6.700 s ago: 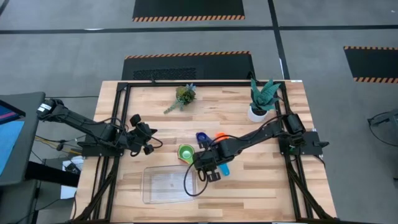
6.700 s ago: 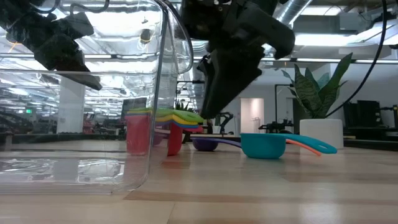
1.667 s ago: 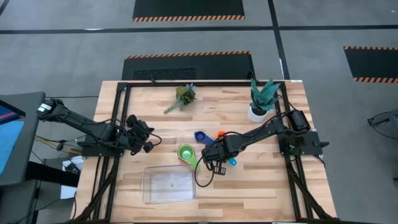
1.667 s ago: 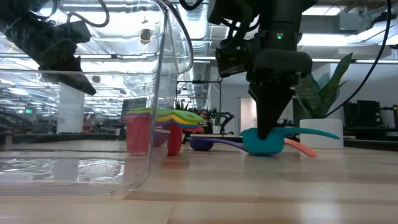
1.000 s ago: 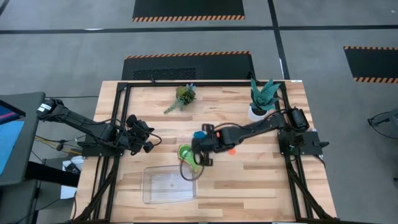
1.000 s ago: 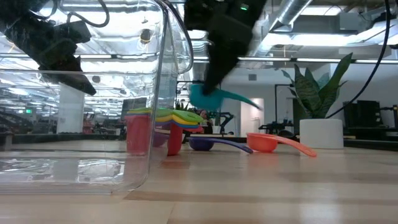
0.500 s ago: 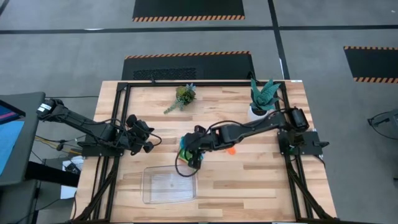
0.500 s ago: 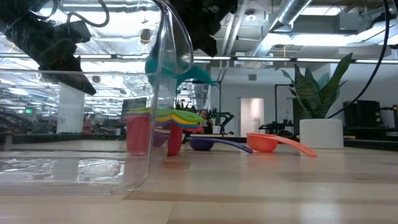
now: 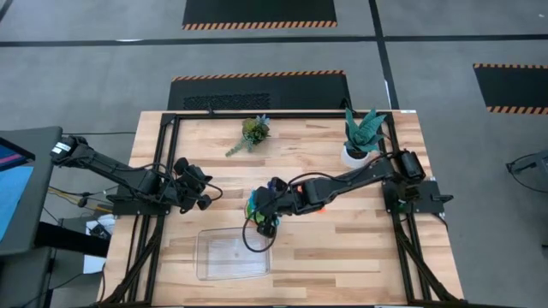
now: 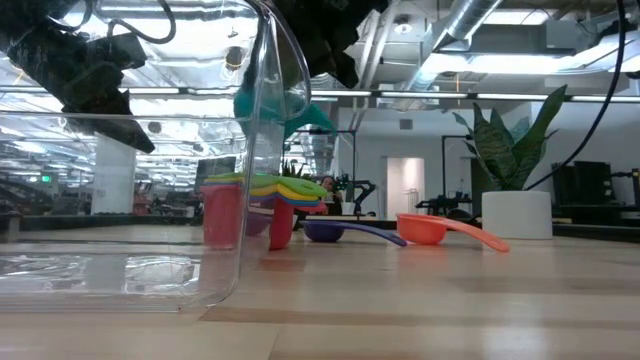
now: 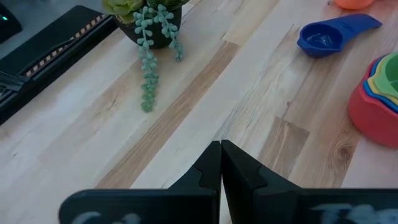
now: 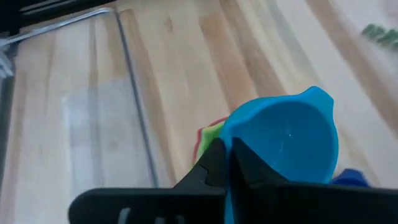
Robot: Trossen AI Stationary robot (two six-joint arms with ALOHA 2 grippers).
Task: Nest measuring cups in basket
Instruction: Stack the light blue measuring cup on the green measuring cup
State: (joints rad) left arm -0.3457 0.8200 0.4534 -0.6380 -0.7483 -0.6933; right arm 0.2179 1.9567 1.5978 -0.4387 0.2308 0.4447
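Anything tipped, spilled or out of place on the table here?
Nothing spilled or damaged. One oddity: the nested stack of measuring cups stands on the wood beside the clear plastic basket, not in it. The right gripper holds a light blue measuring cup above the stack.

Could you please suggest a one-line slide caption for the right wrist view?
Right end effector carries the light blue measuring cup above the nested cup stack, beside the clear basket.
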